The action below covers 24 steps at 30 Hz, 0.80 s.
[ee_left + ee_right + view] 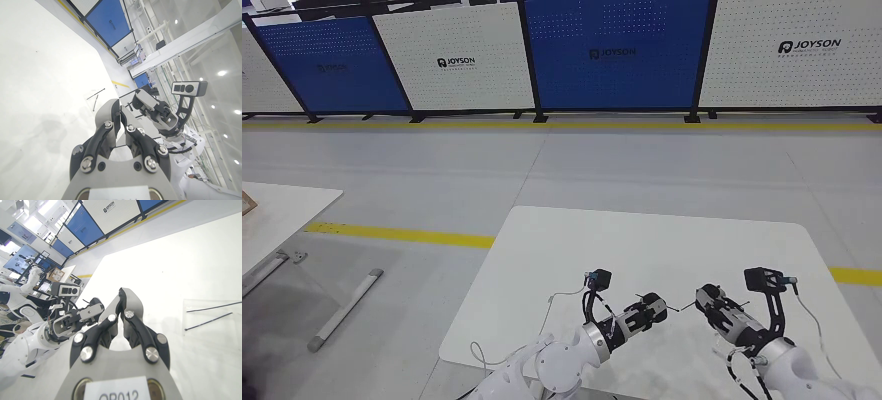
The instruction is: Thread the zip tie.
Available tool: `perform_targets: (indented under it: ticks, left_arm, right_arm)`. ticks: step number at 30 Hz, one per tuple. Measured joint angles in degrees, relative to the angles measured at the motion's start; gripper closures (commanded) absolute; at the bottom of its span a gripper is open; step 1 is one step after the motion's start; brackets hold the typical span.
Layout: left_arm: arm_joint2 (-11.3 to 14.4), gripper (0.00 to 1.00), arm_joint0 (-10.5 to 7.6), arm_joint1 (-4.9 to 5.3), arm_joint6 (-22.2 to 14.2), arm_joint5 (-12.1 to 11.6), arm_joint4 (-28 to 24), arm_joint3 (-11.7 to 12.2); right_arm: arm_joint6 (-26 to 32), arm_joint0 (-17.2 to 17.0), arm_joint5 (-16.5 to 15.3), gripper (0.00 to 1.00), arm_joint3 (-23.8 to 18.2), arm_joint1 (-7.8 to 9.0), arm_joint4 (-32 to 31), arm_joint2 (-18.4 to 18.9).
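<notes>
Two thin black zip ties meet in the small gap between my two grippers, well above the near part of the white table (642,250). My left gripper (657,308) (119,111) is shut on one tie, partway along it. A short black piece of the tie (86,301) sticks out past it in the right wrist view. My right gripper (702,297) (121,291) is shut on the other tie, with a black bit showing at its tips. The two grippers face each other tip to tip, a few centimetres apart.
Two spare black zip ties (213,308) (208,321) lie on a clear plastic sheet (217,332) on the table beside my right arm, and they also show as spare ties (96,93) in the left wrist view. Blue and white partition panels (612,55) stand across the floor.
</notes>
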Motion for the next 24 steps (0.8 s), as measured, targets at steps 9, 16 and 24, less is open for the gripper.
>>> perform_targets:
  ticks: [9,16,24]
  left_arm:
    - [0.00,1.00,0.00,0.00,0.00,0.00,0.00,0.00]
    - [0.00,1.00,0.00,0.00,0.00,0.00,0.00,0.00]
    - [0.00,1.00,0.00,0.00,0.00,0.00,0.00,0.00]
  right_arm:
    - [0.33,0.74,0.49,1.00,0.05,-0.33,-0.86,-0.77]
    - [0.20,-0.31,0.01,1.00,-0.63,-0.40,-0.81,0.22]
    - [1.40,0.37,0.29,1.00,-0.42,-0.63,-1.76,-0.64]
